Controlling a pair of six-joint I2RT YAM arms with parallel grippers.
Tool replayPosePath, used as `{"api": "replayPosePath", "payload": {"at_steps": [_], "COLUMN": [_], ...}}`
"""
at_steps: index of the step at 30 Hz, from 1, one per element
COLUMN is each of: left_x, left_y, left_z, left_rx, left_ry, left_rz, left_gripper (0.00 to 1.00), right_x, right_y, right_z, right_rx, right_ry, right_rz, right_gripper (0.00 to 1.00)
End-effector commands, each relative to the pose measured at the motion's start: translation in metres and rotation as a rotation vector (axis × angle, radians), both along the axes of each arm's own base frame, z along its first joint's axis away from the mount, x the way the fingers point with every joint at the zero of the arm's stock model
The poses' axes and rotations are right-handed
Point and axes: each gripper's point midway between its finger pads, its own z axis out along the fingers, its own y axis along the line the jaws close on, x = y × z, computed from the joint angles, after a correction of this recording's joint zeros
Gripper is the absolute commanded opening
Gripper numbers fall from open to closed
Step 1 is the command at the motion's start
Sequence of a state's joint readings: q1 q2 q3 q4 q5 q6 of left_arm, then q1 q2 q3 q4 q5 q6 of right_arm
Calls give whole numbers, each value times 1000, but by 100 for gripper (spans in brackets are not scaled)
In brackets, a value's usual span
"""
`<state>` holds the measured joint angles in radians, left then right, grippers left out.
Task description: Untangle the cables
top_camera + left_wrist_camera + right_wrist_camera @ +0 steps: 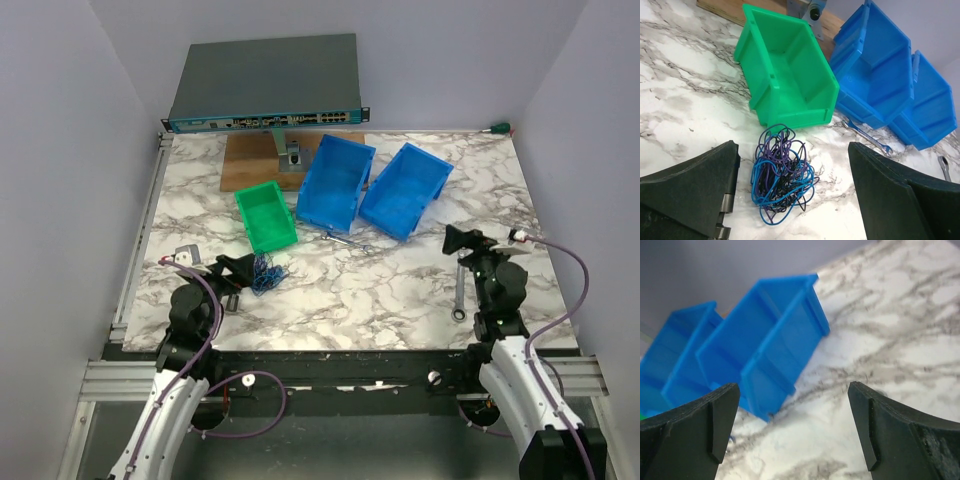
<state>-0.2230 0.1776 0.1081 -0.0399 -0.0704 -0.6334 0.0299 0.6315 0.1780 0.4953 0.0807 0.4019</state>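
Observation:
The cables (266,272) lie on the marble table as one fist-sized tangle of thin blue, purple and black wires, just in front of the green bin. In the left wrist view the cables (782,172) sit on the table between my left fingers, nearer the left one. My left gripper (236,272) (792,146) is open, low over the table, and holds nothing. My right gripper (482,246) (792,387) is open too, at the right side of the table, with only bare marble between its fingers. It is far from the tangle.
A green bin (266,218) and two blue bins (335,183) (405,190) stand mid-table. One silver wrench (345,240) lies before the blue bins, another wrench (459,290) by my right arm. A network switch (265,85) and wooden board (250,160) are at the back.

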Motion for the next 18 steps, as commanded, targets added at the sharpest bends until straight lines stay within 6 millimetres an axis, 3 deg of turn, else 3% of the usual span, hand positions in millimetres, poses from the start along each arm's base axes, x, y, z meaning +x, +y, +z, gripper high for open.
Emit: {"api": "replayPosePath", "payload": {"at_steps": [1,4,8,18], "left_x": [0,0,1,0], "left_y": [-13,-21,-28,-26], "left_z": [2,3,3,3], "left_rx": [-15,-12,7,5], "left_ry": [-29,-28,-10,-20], "left_rz": [-68,-118,-160,-148], "left_gripper": [99,99,98,99], "right_x": [-15,-14,-13,-14], "right_y": [3,4,-5,-7], "right_z": [-39,-42,-63,-62], "right_rx": [61,92,240,214], "right_ry": [108,120,152,186], "right_rz": [2,0,-91,-98], "right_gripper": [100,100,100,100]}}
